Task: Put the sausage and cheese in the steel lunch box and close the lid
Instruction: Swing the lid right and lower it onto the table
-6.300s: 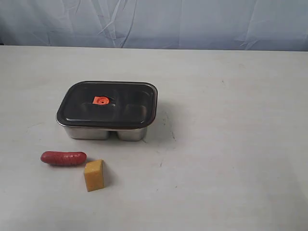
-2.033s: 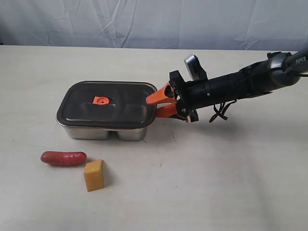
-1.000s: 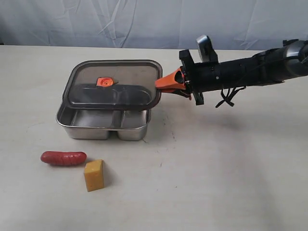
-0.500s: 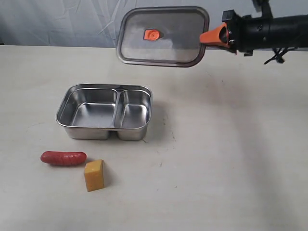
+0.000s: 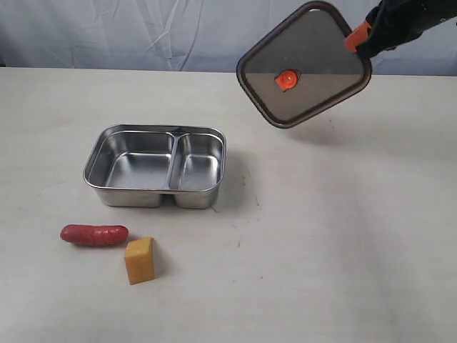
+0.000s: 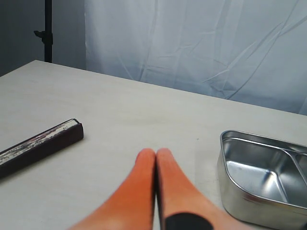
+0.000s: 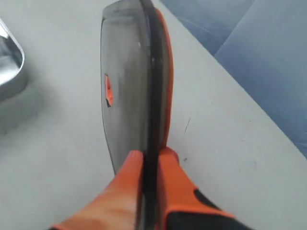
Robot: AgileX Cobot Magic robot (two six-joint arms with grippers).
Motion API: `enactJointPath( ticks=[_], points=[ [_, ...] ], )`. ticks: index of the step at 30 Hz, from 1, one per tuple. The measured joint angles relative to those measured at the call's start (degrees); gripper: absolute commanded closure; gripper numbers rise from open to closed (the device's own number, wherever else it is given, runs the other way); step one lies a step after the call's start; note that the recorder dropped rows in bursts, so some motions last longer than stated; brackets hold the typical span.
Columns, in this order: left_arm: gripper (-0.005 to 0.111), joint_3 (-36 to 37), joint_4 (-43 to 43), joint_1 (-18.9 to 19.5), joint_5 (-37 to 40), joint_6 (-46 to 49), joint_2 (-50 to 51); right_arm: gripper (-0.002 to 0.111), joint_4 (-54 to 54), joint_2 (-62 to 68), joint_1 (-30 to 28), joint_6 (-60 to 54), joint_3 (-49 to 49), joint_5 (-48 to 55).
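The steel lunch box [image 5: 98, 161] stands uncovered on the table with both compartments empty; its corner also shows in the left wrist view [image 6: 229, 168]. The red sausage [image 5: 94, 234] and the yellow cheese [image 5: 139, 260] lie side by side in front of it. High at the upper right my right gripper [image 5: 358, 36] is shut on the edge of the dark lid [image 5: 314, 71], which hangs tilted in the air with its orange valve tab [image 5: 286, 79] facing the camera. In the right wrist view the lid [image 7: 124, 96] runs edge-on between the gripper's [image 7: 149, 157] fingers. My left gripper [image 6: 155, 154] is shut and holds nothing.
A dark flat bar [image 6: 38, 146] lies on the table left of the left gripper. A pale blue cloth backdrop [image 5: 143, 32] hangs behind the far table edge. Bare tabletop [image 5: 343, 236] stretches to the right of the box.
My right gripper has lifted the lid off the lunch box, carried it up and to the right, and tilted it. The box, sausage and cheese have not moved.
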Motion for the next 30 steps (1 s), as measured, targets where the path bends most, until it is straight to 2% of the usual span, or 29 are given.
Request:
enactJointPath(
  ticks=[11,16,23,30],
  points=[
    [0.107,0.00,0.00,0.00,0.00,0.00,0.00,0.109,-22.24,-2.32,12.56,3.13,-0.23,5.88],
    [0.107,0.00,0.00,0.00,0.00,0.00,0.00,0.109,-26.24,-2.66,16.57,7.46,-0.58,7.81],
    [0.107,0.00,0.00,0.00,0.00,0.00,0.00,0.109,-28.90,-2.98,18.27,14.99,-0.58,11.50],
    [0.107,0.00,0.00,0.00,0.00,0.00,0.00,0.109,-32.41,-3.63,18.36,17.27,1.52,13.10]
  ],
)
